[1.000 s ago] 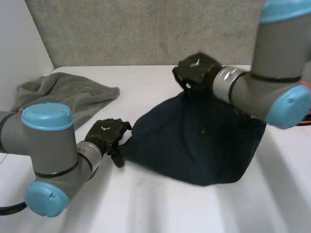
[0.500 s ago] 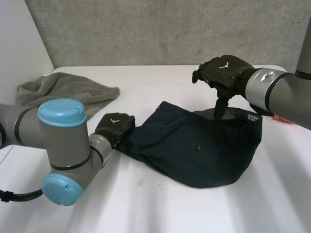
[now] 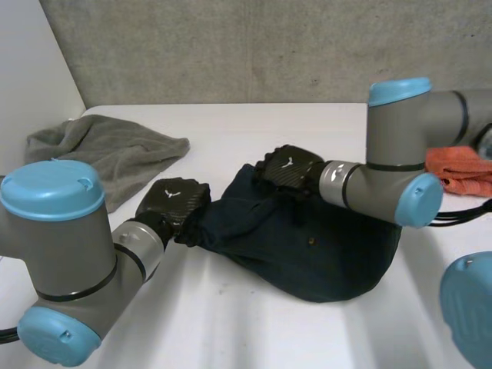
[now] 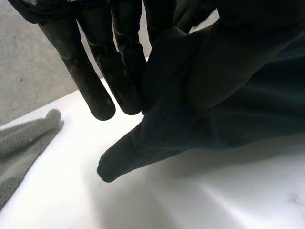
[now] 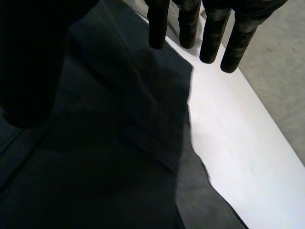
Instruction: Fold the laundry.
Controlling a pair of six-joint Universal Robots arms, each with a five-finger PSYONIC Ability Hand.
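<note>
Lowering | right hand (image 3: 288, 169) has come down from above onto the far edge of the dark garment (image 3: 323, 246); next fold grasp judged imminent | right fingers (image 5: 232, 47) straight, unclenched, over the cloth; nothing held | left hand (image 3: 173, 201) fingers (image 4: 93, 81) pinch the garment's left corner against the thumb | garment lies mid-way across the bench (image 3: 231, 330)

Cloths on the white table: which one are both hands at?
The dark navy garment in the middle: left hand pinches its left end, right hand over its far edge. The grey cloth and orange cloth lie apart.
</note>
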